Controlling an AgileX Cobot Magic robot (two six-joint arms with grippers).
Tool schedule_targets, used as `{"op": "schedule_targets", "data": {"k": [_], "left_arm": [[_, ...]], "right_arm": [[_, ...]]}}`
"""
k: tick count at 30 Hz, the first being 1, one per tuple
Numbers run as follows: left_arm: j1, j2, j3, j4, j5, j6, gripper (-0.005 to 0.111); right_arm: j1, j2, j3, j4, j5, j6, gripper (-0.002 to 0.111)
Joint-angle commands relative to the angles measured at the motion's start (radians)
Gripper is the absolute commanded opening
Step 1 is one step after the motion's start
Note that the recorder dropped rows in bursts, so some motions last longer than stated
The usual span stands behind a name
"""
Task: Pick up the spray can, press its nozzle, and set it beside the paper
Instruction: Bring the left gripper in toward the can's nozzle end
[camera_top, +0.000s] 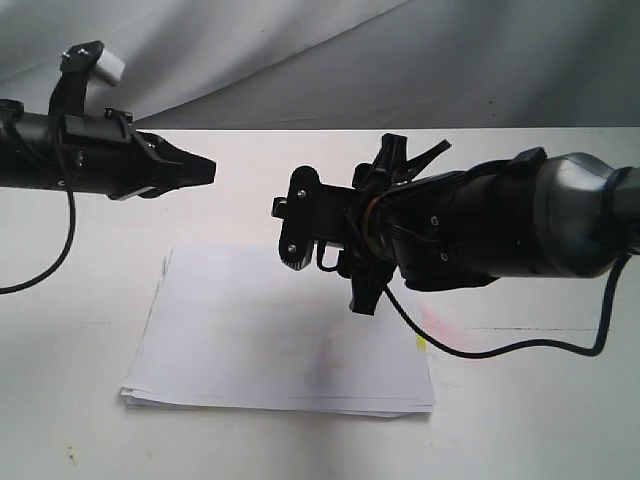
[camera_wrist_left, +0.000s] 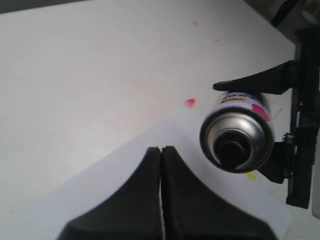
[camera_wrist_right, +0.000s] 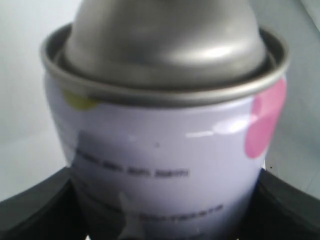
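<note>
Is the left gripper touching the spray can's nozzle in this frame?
Apart. The left wrist view shows the shut left gripper ending short of the nozzle of the spray can, white paper showing between.

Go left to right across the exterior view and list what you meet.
left gripper → right gripper → yellow tab at the paper's edge. The paper itself spans beneath both grippers, so it is left out of the order.
</note>
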Motion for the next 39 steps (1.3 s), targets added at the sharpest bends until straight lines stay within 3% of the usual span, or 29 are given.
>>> {"op": "schedule_targets", "data": {"k": [1, 4, 8, 15, 25, 39], "left_arm": [[0.094, 0.034, 0.093, -0.21, 0.173, 0.35, 0.0], [0.117, 0.085, 0.148, -0.32, 0.376, 0.535, 0.0], [0.117, 0.187, 0.146, -0.321, 0.459, 0.571, 0.0], [0.104, 0.252, 0.138, -0.321, 0.464, 0.605, 0.0], [0.009, 0.254, 0.018, -0.278, 0.443, 0.535, 0.0], [0.009, 0.254, 0.017, -0.29, 0.414, 0.554, 0.0]], "right_arm": [[0.004, -0.006, -0.006, -0.016, 0.007, 0.005, 0.0], [0.004, -0.004, -0.006, -0.016, 0.007, 0.007, 0.0], [0.004, -0.004, -0.006, -0.016, 0.007, 0.007, 0.0], [0.004, -0.004, -0.006, -0.016, 0.007, 0.007, 0.0], [0.004, -0.004, -0.006, -0.016, 0.007, 0.007, 0.0], [0.004, -0.004, -0.006, -0.016, 0.007, 0.007, 0.0]]}}
